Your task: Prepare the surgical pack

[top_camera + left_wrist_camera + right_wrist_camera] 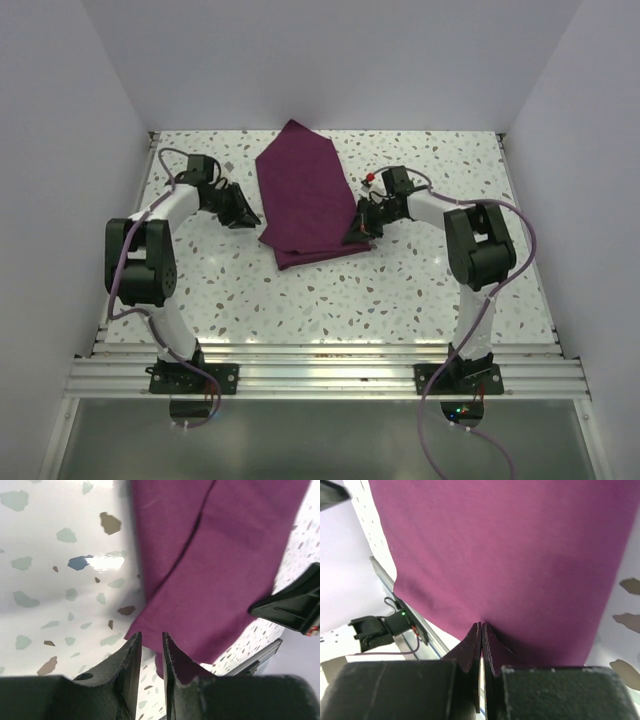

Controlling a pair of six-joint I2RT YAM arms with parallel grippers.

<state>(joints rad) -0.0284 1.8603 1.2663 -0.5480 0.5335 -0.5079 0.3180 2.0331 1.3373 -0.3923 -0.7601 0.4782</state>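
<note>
Across the speckled table (pixel 430 290), at the upper middle of the overhead frame, lies one plum-purple cloth (pixel 305 195), folded over into a long bundle. No tray, instruments or gauze show; whether they sit inside I cannot tell. Folding looks well along, with the final tucks probably left. Two arms flank it. At its lower right edge, the right gripper (pixel 357 228) has its jaws pressed together at the hem; whether it truly pinches the cloth is unclear. At the lower left corner, the left gripper (pixel 250 216) stands slightly parted, holding nothing.
</note>
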